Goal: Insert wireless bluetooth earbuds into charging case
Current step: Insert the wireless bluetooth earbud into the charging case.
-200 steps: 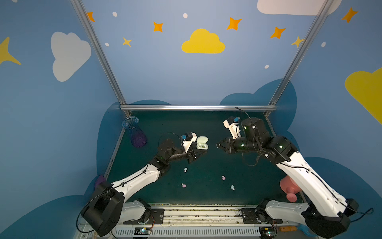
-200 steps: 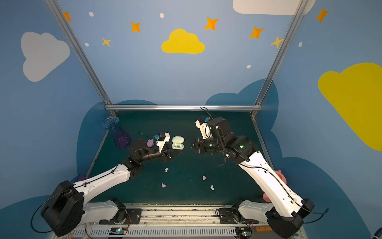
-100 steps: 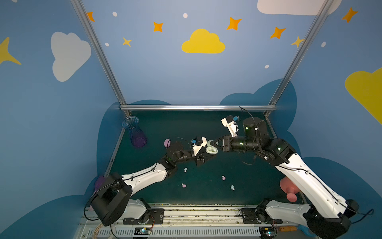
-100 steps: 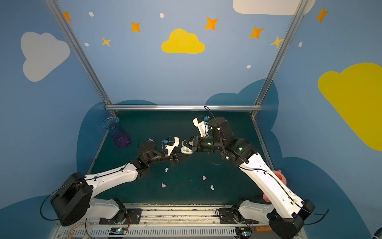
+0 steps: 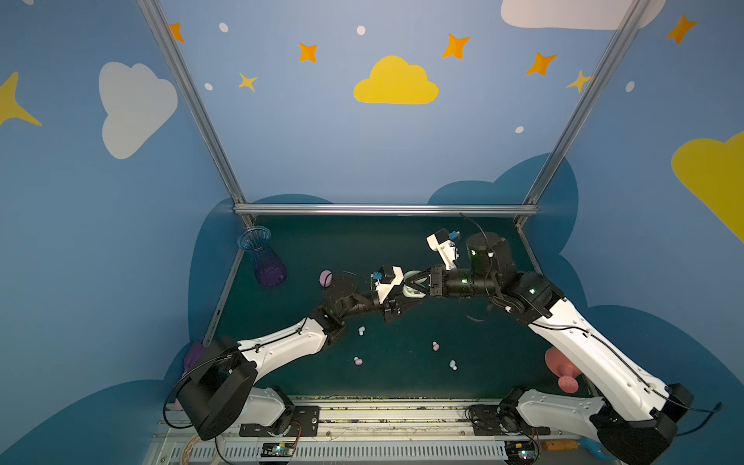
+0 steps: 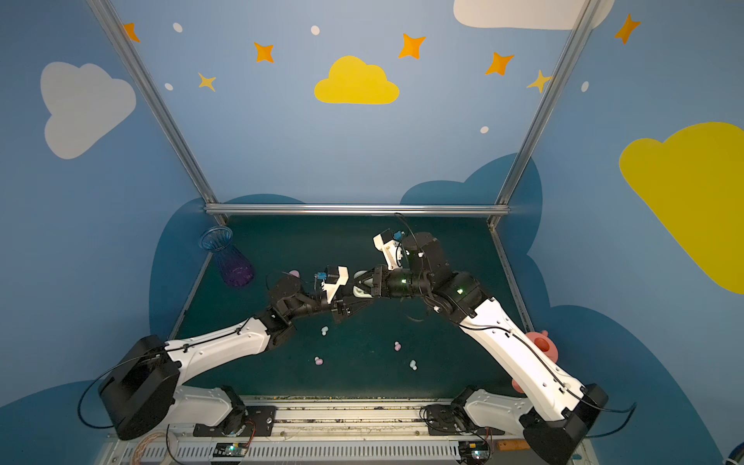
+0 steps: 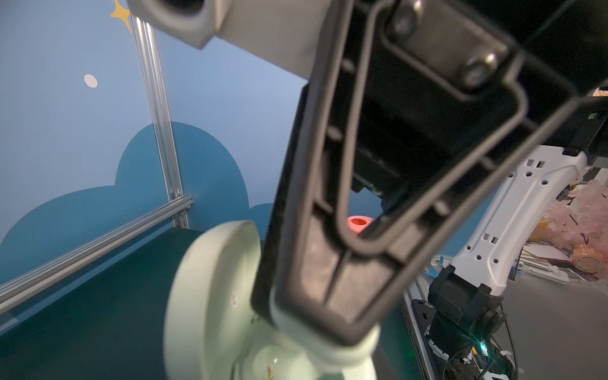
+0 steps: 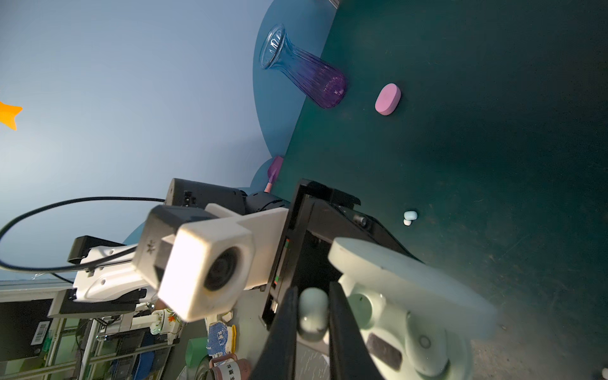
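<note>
The right gripper [image 8: 312, 291] pinched a smooth, glossy pale bud [image 8: 312, 311] between narrow black fingers. Its tips were at the open wells of a matte mint oval case [image 8: 411, 286], which the left gripper [image 5: 408, 298] clamped clear of the dark green mat [image 5: 402, 241], its own fingers mostly hidden behind the case. A tiny mark [image 7: 234, 299] on the case was too blurred to read, and four two-lobed buds [image 5: 361, 330], pink and pale blue, lay below both grippers toward the arm bases.

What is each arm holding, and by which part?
Left fingers: the open mint case, by its base. Right fingers: a pale earbud, pinched at its sides.
</note>
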Robot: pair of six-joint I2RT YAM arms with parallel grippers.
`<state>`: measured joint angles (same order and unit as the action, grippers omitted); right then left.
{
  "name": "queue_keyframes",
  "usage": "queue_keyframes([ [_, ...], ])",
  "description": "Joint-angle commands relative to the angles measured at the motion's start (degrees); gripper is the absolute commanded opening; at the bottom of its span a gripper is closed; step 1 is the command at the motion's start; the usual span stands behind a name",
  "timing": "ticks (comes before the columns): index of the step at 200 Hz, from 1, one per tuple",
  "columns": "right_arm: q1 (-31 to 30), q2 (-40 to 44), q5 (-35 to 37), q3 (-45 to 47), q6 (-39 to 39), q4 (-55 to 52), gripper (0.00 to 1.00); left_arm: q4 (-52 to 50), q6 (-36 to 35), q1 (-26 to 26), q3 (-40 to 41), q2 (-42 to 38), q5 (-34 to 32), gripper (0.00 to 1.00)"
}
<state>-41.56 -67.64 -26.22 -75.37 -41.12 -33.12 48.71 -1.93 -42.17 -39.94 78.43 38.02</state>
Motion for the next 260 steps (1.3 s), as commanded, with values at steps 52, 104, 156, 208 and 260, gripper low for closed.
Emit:
queue_keyframes([
  [52, 0.4, 0.2, 0.1, 1.5, -0.5, 1.3, 0.16, 3.4, -0.2, -0.5, -0.8, -2.0, -0.2, 0.18],
  [104, 0.3, 0.3, 0.1, 1.3, -0.5, 0.1, 0.24, 2.5, -1.0, -0.6, -0.5, -3.2, -1.0, 0.18],
  [156, 0.3, 0.9, 0.8, 1.0, -0.1, -1.5, 0.39, 2.3, -1.3, -0.5, -0.3, -3.5, -1.5, 0.18],
  [208, 0.3, 1.0, 0.2, 0.1, -0.2, -2.4, 0.44, 1.7, -1.4, -0.5, -0.5, -3.4, -1.8, 0.18],
  [260, 0.4, 1.6, -0.4, 0.0, -0.3, -3.6, 0.45, 1.3, -1.6, -0.4, -0.6, -3.4, -2.1, 0.18],
])
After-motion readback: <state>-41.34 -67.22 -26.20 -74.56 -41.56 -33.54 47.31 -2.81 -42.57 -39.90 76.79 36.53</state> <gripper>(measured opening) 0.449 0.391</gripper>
